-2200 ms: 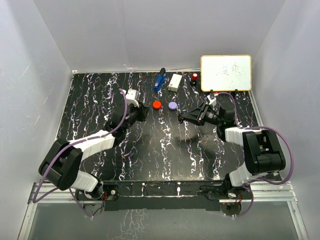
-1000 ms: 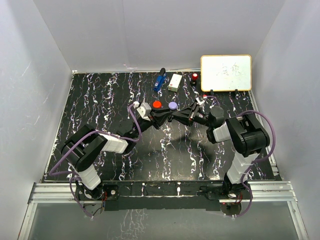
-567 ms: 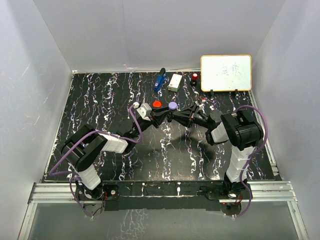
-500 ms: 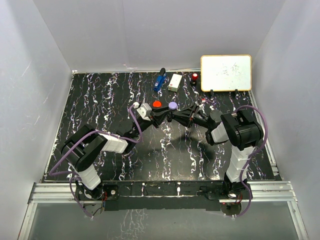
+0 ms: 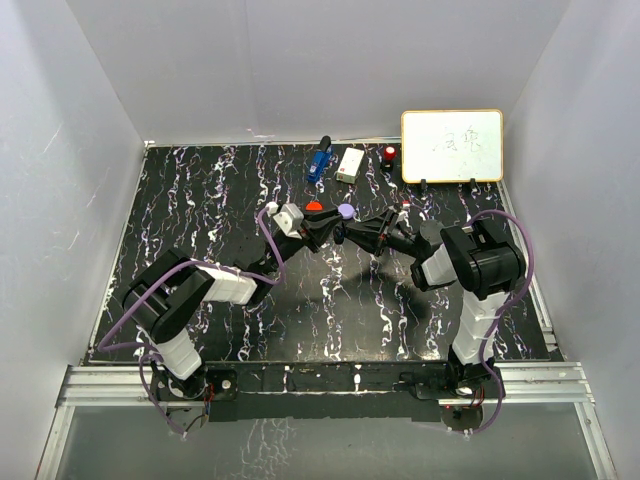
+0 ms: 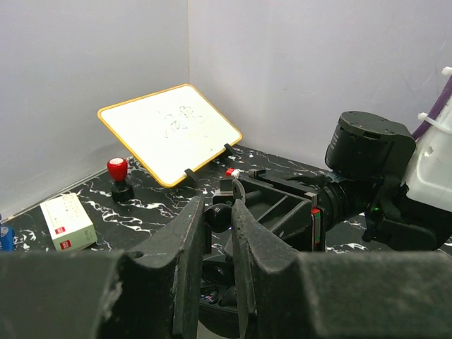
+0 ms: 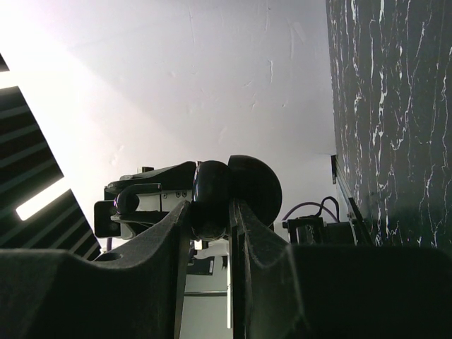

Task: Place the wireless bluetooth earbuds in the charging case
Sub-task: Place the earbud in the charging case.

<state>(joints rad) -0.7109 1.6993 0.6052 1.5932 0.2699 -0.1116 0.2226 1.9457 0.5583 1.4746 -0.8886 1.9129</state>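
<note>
Well inboard, left hand point(image 5: 322, 228) beside right hand point(image 5: 348, 232)

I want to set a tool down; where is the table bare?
Bare: table left of the blue object, and the near middle between the arms. Crowded: blue object to whiteboard, and around the red case and lavender case.

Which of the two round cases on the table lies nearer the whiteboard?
The lavender case, lying right of the red case in the top view, on the side of the whiteboard.
</note>
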